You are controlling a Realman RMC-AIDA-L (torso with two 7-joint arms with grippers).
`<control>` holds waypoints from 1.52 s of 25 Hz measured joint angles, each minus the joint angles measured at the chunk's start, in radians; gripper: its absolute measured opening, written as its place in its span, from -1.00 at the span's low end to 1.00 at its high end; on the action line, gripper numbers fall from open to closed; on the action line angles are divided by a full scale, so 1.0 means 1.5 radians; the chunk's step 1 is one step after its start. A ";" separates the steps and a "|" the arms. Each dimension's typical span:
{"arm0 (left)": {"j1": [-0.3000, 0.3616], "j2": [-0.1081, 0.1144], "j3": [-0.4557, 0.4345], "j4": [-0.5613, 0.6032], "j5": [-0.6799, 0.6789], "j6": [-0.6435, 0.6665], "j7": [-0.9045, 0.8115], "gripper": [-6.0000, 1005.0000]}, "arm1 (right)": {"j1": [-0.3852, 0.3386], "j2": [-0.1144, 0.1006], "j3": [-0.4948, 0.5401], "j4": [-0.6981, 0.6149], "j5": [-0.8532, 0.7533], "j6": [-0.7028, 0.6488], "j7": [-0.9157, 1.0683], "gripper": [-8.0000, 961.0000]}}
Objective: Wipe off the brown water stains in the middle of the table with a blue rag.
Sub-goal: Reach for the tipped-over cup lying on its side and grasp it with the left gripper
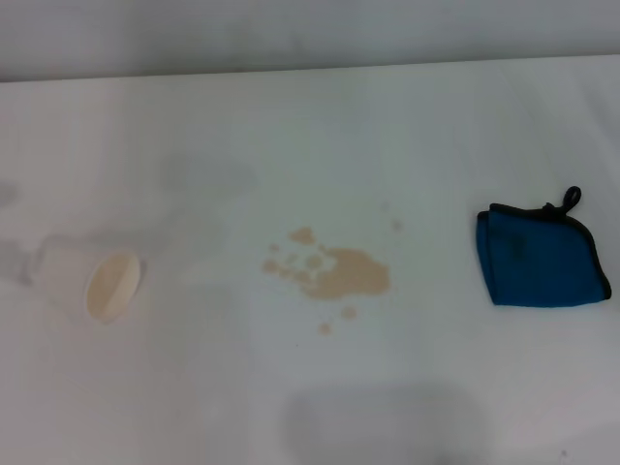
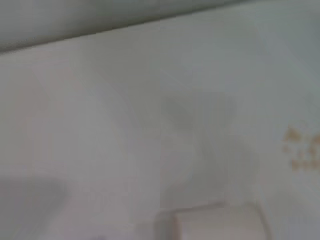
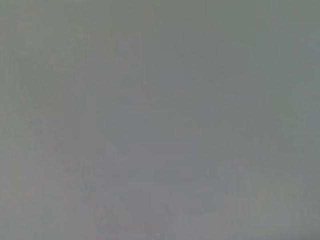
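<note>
Stage: opening — nothing yet picked up, nothing yet wiped.

The table (image 1: 194, 116): white, flat, filling the head view.

The brown water stains (image 1: 339, 274): one tan blotch mid-table with small droplets scattered round it, wholly intact. A few droplets also show at the edge of the left wrist view (image 2: 300, 150).

The blue rag (image 1: 541, 258): folded, black-edged, loop at its far corner, lying flat on the robot's right, well apart from the stains.

Paper cup (image 1: 97, 281): cream, tipped on its side, mouth toward the stains, on the robot's left, well apart from the stains.

Grippers: neither the left nor the right appears in any view, so whether each is open or closed cannot be told. The right wrist view is blank grey.

Next move, as judged: the right arm sits nearer the rag, so it likely reaches in, closes on a raised fold or the loop corner, then carries the cloth across to the blotch.

Obstructions: none between rag and stains — the cup lies beyond the stains, and a long wiping stroke could knock it.
</note>
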 joint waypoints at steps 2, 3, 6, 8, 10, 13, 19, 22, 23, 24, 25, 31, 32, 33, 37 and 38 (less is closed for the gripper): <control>-0.013 0.002 0.001 0.006 0.031 0.001 0.049 0.69 | -0.001 0.001 -0.001 0.016 0.000 0.024 0.002 0.75; -0.017 0.003 0.001 0.007 0.043 0.002 0.070 0.69 | -0.002 0.001 -0.001 0.025 0.000 0.039 0.003 0.75; -0.020 0.001 0.003 0.016 0.091 0.002 0.153 0.69 | -0.001 0.000 -0.002 0.044 0.000 0.067 0.007 0.75; -0.024 -0.010 0.013 0.038 0.134 0.003 0.209 0.69 | -0.005 0.000 -0.003 0.048 0.000 0.087 0.019 0.75; -0.027 -0.021 0.034 0.067 0.166 0.009 0.260 0.69 | -0.009 0.000 -0.004 0.050 -0.003 0.100 0.032 0.75; -0.034 -0.025 0.049 0.088 0.180 0.014 0.320 0.69 | -0.011 0.000 -0.006 0.053 -0.005 0.108 0.043 0.75; -0.062 -0.034 0.053 0.096 0.174 0.027 0.468 0.69 | -0.010 0.000 -0.015 0.070 -0.006 0.115 0.045 0.75; -0.075 -0.048 0.063 0.093 0.170 0.029 0.540 0.69 | -0.010 0.000 -0.016 0.085 -0.006 0.122 0.045 0.75; -0.078 -0.053 0.069 0.091 0.170 0.030 0.559 0.69 | -0.010 0.000 -0.016 0.089 -0.006 0.123 0.045 0.75; -0.081 -0.060 0.078 0.089 0.170 0.031 0.578 0.69 | -0.010 0.000 -0.016 0.094 -0.006 0.123 0.045 0.75; -0.082 -0.067 0.087 0.087 0.169 0.030 0.592 0.69 | -0.009 0.000 -0.016 0.098 -0.006 0.123 0.045 0.75; -0.081 -0.096 0.163 0.070 0.169 0.026 0.659 0.69 | -0.011 0.000 -0.016 0.114 -0.006 0.132 0.045 0.75; -0.078 -0.101 0.182 0.066 0.170 0.029 0.670 0.69 | -0.012 0.000 -0.016 0.116 -0.006 0.133 0.045 0.75; -0.076 -0.103 0.190 0.065 0.172 0.031 0.676 0.69 | -0.014 0.000 -0.016 0.117 -0.006 0.135 0.046 0.75; -0.058 -0.109 0.231 0.059 0.182 0.059 0.697 0.69 | -0.021 0.000 -0.015 0.122 -0.006 0.150 0.046 0.75; -0.054 -0.110 0.237 0.058 0.185 0.065 0.701 0.69 | -0.022 0.000 -0.015 0.122 -0.006 0.154 0.047 0.75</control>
